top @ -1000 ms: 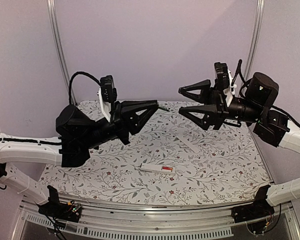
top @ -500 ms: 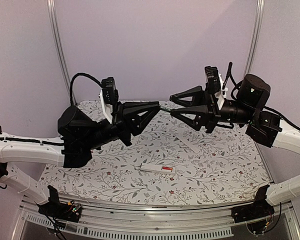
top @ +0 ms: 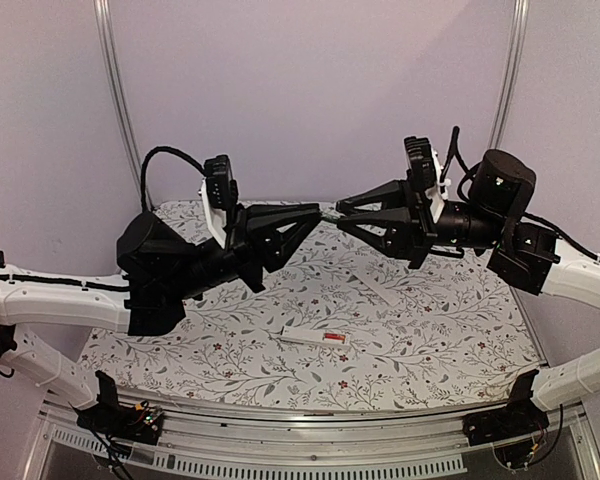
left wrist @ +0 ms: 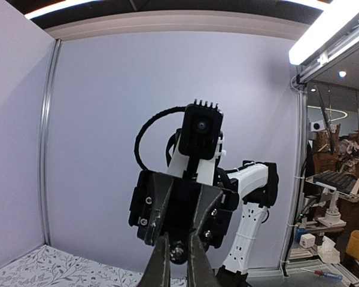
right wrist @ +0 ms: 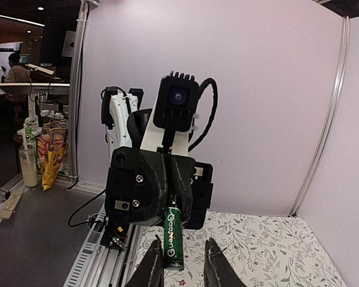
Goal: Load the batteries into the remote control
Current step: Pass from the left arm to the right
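My left gripper [top: 313, 213] is raised above the table and shut on a green battery [right wrist: 174, 236], which sticks out from its fingertips toward the right arm. In the left wrist view the battery's metal end [left wrist: 178, 252] shows between the left gripper's [left wrist: 178, 266] closed fingers. My right gripper [top: 341, 212] faces it tip to tip. The right gripper [right wrist: 182, 266] is open, with a finger on each side of the battery's free end. The white remote control [top: 308, 336] lies on the table near the front, with a red patch near its right end.
A thin white cover strip [top: 385, 290] lies on the floral tablecloth [top: 430, 340] right of the middle. Metal posts stand at the back left [top: 115, 90] and back right [top: 507, 80]. Both arms hang well above the table.
My right gripper has moved left to meet the left gripper and its jaws have narrowed around the battery's free end. The left arm has barely moved.
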Controlling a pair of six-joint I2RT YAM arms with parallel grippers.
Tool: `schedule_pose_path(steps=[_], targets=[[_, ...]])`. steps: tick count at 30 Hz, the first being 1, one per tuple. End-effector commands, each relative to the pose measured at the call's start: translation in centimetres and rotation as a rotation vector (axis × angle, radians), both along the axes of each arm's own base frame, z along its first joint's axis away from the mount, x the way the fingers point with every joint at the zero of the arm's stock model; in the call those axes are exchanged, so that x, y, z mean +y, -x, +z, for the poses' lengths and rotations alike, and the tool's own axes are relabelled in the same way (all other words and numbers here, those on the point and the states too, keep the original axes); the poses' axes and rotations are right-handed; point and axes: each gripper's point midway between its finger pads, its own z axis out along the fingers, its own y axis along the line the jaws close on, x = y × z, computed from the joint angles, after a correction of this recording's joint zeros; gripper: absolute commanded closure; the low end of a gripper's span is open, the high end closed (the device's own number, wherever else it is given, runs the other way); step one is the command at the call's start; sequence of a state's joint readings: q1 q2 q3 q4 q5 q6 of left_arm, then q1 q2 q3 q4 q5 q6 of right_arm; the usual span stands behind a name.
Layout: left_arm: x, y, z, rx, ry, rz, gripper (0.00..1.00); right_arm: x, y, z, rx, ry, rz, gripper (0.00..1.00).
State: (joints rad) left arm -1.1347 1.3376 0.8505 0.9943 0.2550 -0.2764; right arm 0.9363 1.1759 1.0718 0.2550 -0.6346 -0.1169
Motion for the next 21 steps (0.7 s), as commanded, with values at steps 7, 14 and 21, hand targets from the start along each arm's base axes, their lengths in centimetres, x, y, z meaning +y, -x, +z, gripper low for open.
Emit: schedule_pose_path(steps=[7,14,21], targets=[[-0.1,0.7,0.7,-0.036,0.021,-0.005,1.0,0.6,-0.2,-1.6,0.023,0.044,0.001,0.81],[0.0,0.7,0.6,-0.032,0.016,-0.001,1.0,0.6,-0.3,-1.3,0.026,0.043,-0.004,1.0],[-0.1,-2.1,-0.7,0.05,-0.143,0.151,0.32,0.1,-2.5,-2.0,0.068,0.168,-0.123,1.0]])
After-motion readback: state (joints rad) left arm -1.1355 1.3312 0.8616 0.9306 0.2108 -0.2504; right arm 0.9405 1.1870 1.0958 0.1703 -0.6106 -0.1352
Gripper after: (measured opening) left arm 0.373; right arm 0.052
